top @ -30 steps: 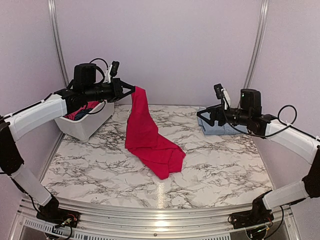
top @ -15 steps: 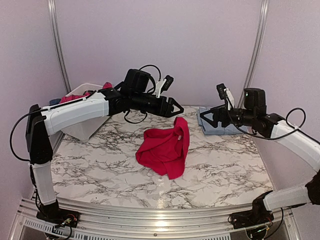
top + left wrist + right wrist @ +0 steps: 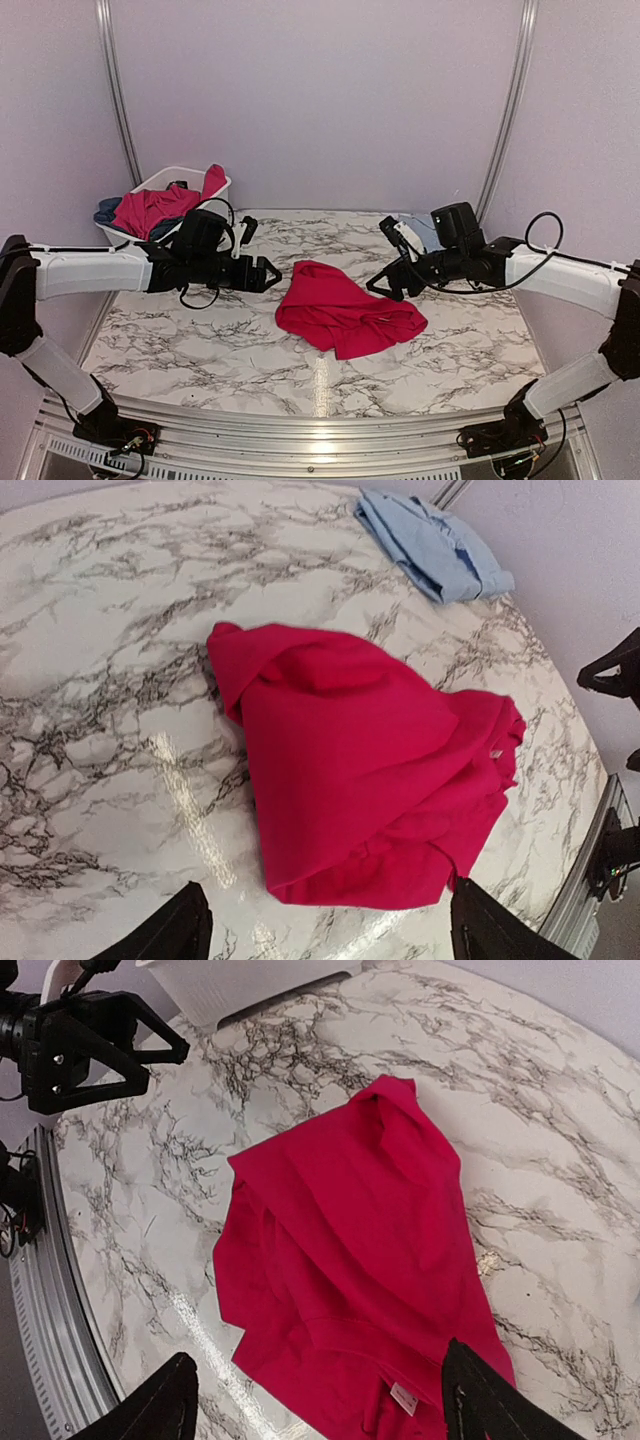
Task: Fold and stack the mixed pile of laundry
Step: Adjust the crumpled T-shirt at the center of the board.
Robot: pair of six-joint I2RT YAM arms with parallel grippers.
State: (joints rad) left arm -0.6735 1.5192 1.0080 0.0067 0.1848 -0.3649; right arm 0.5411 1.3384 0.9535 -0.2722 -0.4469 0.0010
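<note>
Red shirt bunched on table centre, needs flattening. L tool left of it, apart, empty. R tool at right edge, apart too, prob. flanking to grab corners.

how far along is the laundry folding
Done: one light blue garment folded at far right. In hand: a red garment lies crumpled mid-table, left gripper and right gripper open beside it, holding nothing. Left: red and dark blue clothes in the white basket.

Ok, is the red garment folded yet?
Not folded: the red garment lies loosely crumpled on the table, layers bunched unevenly, edges misaligned.
</note>
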